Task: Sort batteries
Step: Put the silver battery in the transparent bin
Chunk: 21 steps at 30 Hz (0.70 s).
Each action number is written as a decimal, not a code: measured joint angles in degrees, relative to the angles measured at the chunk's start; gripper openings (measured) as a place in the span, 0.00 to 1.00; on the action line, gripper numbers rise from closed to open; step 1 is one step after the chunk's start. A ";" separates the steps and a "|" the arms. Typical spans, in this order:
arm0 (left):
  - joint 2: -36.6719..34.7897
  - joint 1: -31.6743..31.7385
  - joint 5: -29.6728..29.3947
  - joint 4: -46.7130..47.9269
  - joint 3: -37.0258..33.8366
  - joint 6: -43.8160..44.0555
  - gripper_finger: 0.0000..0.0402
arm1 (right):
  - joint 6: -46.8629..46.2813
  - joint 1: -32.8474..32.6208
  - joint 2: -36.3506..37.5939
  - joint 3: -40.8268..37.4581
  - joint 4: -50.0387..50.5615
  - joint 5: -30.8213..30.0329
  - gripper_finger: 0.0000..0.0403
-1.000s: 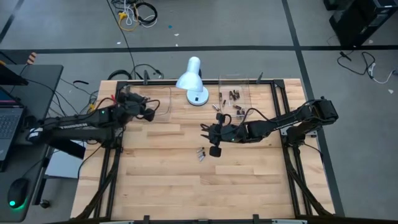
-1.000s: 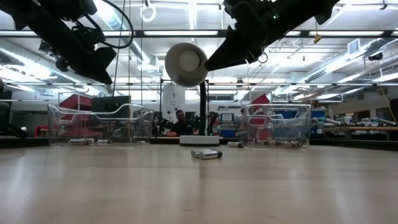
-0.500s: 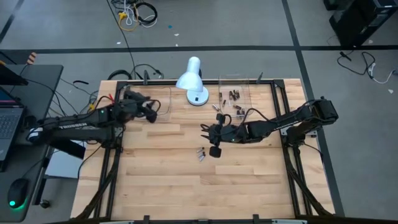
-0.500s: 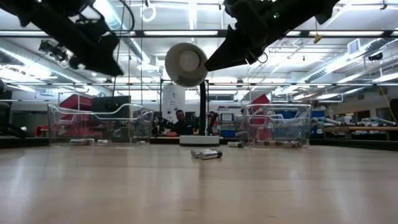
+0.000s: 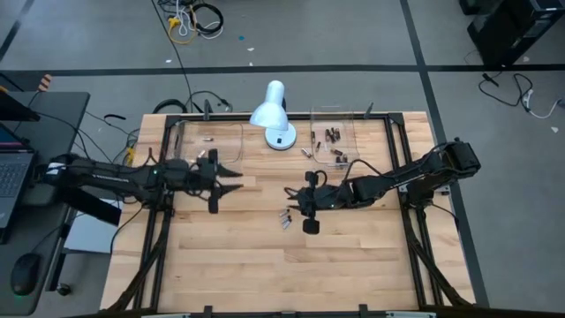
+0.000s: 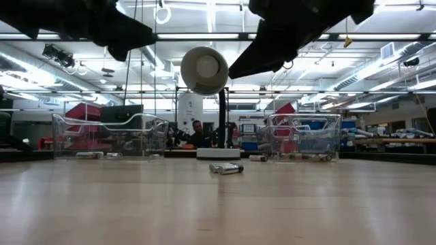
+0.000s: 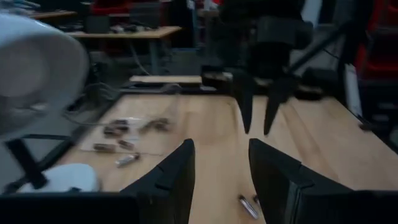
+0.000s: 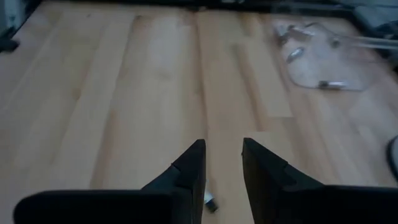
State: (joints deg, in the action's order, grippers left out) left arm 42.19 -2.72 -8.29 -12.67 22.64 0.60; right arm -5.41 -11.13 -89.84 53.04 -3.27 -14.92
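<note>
Even, bright light falls on the bench from above, with only faint, soft shadows on the wood. In the low view long ceiling strips glare white, and both arms against them are black silhouettes. The left wrist view is dim and smeared; the desk lamp is a pale blur. The right wrist view is soft, its far corners darkening.

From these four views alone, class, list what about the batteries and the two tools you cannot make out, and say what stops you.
- High view: types of the loose batteries; too small.
- Low view: both tools; cut off by the top edge.
- Right wrist view: a battery half hidden by the right tool.
- Left wrist view: contents of the right tray; blurred.
- High view: count in the left tray; too small.
</note>
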 joint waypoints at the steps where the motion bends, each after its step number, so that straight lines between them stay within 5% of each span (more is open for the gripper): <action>1: 0.27 -0.87 0.00 -0.29 -0.58 -0.02 0.37 | -0.03 -0.54 -0.04 -0.01 0.55 0.04 0.23; 12: 5.60 -8.22 -0.13 -7.76 -3.28 0.20 0.37 | -1.05 -4.60 -9.82 -0.84 -2.07 -8.24 0.28; 21: 7.29 -11.17 -0.15 -10.18 -3.26 -0.11 0.37 | -1.22 -1.92 -16.46 -0.79 -6.58 -7.72 0.32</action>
State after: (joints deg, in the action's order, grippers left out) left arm 49.48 -13.89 -8.45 -22.85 19.38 0.49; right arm -6.63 -13.06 -106.30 52.25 -9.85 -22.64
